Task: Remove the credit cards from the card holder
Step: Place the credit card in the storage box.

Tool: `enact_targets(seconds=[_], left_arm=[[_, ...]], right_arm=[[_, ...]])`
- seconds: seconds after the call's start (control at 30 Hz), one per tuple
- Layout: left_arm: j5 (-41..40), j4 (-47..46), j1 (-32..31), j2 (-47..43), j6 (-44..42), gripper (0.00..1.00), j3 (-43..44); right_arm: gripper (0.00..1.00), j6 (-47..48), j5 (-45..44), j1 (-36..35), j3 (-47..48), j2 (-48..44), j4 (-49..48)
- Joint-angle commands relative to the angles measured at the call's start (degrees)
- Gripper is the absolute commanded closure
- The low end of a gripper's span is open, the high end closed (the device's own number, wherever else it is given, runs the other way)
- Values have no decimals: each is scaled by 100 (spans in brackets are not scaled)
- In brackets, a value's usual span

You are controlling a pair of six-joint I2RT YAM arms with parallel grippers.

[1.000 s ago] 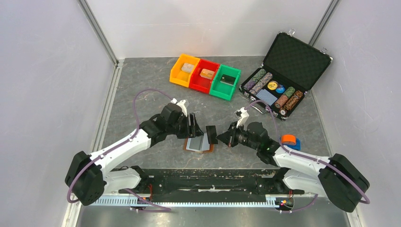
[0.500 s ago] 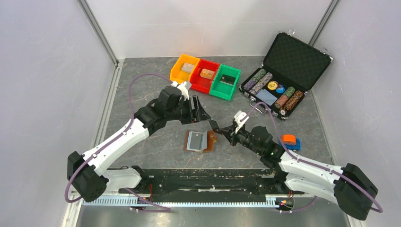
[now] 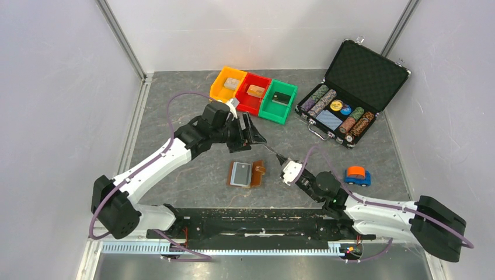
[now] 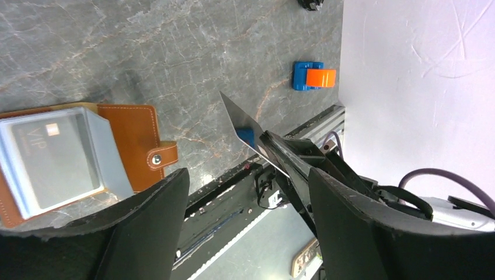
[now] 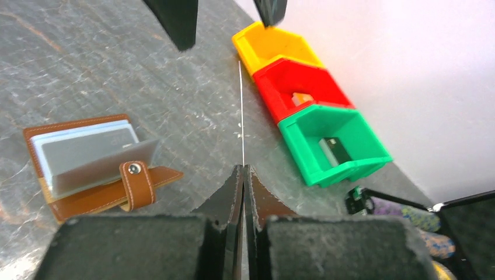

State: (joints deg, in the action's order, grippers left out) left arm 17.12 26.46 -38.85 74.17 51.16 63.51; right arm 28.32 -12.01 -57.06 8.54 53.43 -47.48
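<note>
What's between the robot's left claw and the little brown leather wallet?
Only bare grey table, in the top view, between the open left gripper and the brown leather card holder. The right gripper pinches a thin card off to one side.

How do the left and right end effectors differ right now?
The left end effector is open and empty; the right end effector is shut on a credit card. The left hangs beyond the card holder; the right is off to its right side. Both are clear of it.
</note>
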Motion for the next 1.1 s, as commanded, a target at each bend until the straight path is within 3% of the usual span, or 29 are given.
enact_targets(seconds=[0.0,0.13,0.27,0.37,0.47,0.5,0.63,0.77,0.9,1.07], left_arm=[[427,-537,27,160,371,19,-103],[622,-873,26,271,562,21,-320],[932,-1270,30,333,759,33,-522],[1024,-1365,42,267,790,51,-646],[1036,-1521,70,138,754,90,-791],[1022,-1533,86,98,674,97,-813],[1130,-1529,143,58,219,98,-805],[1045,-1514,206,-59,-357,98,-839],[1042,-1605,233,-226,-1214,98,-925],[1174,-1577,237,-536,-2146,98,-976]], right_arm=[[100,912,-533,-341,-15,92,-842],[100,1277,-831,-648,65,263,-859],[100,1570,-1198,-918,150,478,-875],[100,1658,-1385,-1059,141,571,-920],[96,1624,-1427,-1136,60,571,-914],[93,1551,-1414,-1141,25,531,-904],[69,948,-1220,-1141,-163,179,-710],[47,-68,-1158,-1128,-181,-414,115],[44,-1319,-982,-954,185,-932,1274],[43,-3082,614,115,826,-1187,2385]])
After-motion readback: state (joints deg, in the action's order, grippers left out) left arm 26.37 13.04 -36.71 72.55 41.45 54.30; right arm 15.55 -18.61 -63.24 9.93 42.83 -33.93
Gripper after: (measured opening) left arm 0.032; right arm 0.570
